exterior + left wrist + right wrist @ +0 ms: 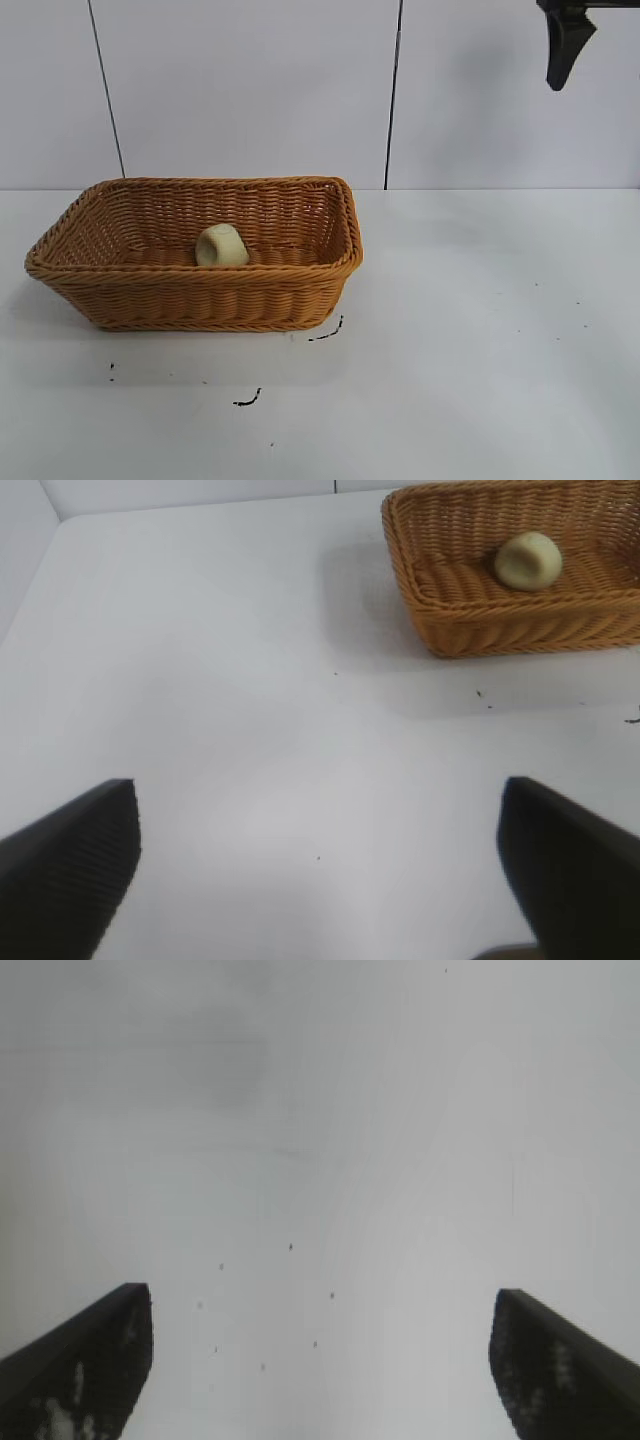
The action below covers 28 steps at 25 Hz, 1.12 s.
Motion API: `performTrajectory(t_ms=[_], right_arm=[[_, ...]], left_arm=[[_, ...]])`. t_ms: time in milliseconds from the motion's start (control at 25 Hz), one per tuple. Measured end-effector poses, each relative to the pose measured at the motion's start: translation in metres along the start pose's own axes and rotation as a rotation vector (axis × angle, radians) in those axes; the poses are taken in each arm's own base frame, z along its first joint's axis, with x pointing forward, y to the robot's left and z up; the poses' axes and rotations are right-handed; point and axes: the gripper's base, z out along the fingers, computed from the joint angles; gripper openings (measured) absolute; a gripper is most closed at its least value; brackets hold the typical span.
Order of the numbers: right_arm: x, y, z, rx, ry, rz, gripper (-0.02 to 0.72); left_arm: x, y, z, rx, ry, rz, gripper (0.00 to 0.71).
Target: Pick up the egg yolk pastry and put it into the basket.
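The orange-brown wicker basket (200, 300) stands on the white table at the left. The pale yellow egg yolk pastry (221, 246) lies inside it on the basket floor, tipped on its side. Both also show in the left wrist view, the basket (470, 630) far off and the pastry (528, 561) within it. My right gripper (566, 45) hangs high at the upper right, far from the basket; in the right wrist view (320, 1360) it is open and empty over bare table. My left gripper (318, 865) is open and empty, out of the exterior view.
The white table (480, 350) carries small black marks (326, 333) just in front of the basket and another mark (248, 400) nearer the front edge. A white panelled wall stands behind.
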Motion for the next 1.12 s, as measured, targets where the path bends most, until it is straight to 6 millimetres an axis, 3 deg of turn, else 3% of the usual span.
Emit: performTrajectory(t_ms=[280, 400, 600, 800, 1120], right_arm=[[0.105, 0.004, -0.032, -0.017, -0.035, 0.013, 0.656], [0.153, 0.007, -0.037, -0.032, -0.090, 0.020, 0.655], [0.215, 0.010, -0.037, -0.031, -0.314, 0.006, 0.655], [0.262, 0.013, -0.025, -0.025, -0.481, -0.003, 0.655], [0.288, 0.013, -0.036, -0.020, -0.664, 0.016, 0.652]], left_arm=[[0.000, 0.000, 0.000, 0.000, 0.000, 0.000, 0.697], [0.000, 0.000, 0.000, 0.000, 0.000, 0.000, 0.697], [0.000, 0.000, 0.000, 0.000, 0.000, 0.000, 0.697], [0.000, 0.000, 0.000, 0.000, 0.000, 0.000, 0.697], [0.000, 0.000, 0.000, 0.000, 0.000, 0.000, 0.697]])
